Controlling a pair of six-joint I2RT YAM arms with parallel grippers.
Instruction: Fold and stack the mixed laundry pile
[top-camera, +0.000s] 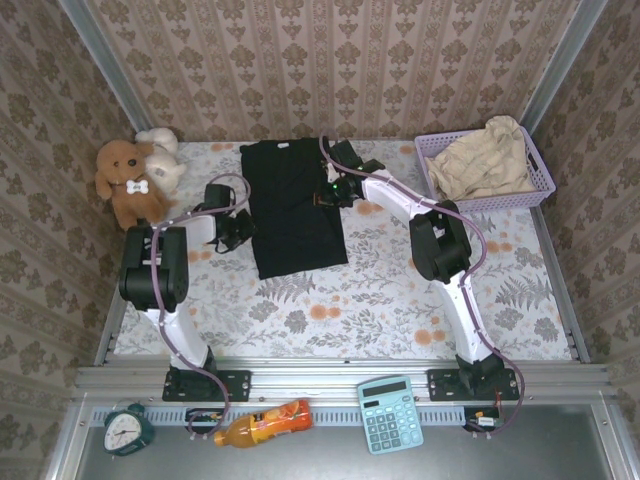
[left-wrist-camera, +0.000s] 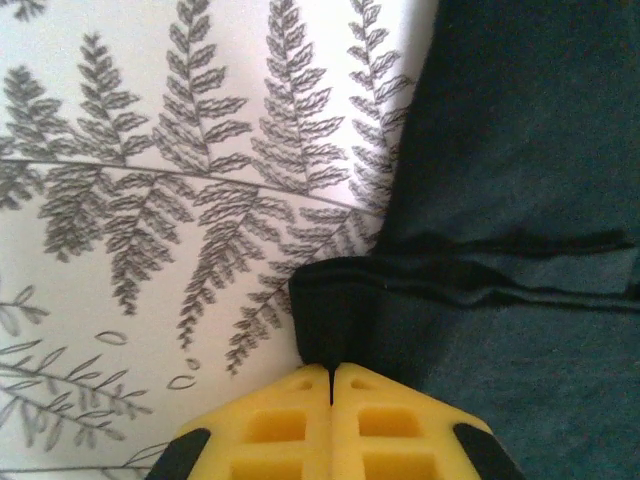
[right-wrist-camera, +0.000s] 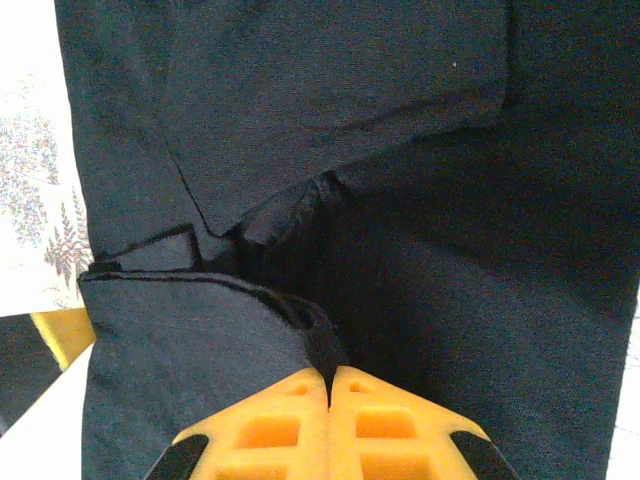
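Near the table's far edge your black garment (top-camera: 292, 205) lies flat, a long rectangle; left gripper (left-wrist-camera: 331, 372) and right gripper (right-wrist-camera: 329, 374) each pinch a folded side edge.

Black garment (top-camera: 295, 215) lies flat, a long folded rectangle; beige piece (top-camera: 487, 160) sits crumpled in basket (top-camera: 500, 203).

We are seeing the black garment (top-camera: 295, 205) as matt, soft cloth; at two o'clock the beige garment (top-camera: 485, 160) is lying rumpled in a plastic mesh basket (top-camera: 492, 203); the tablecloth (top-camera: 400, 300) is showing a smooth print.
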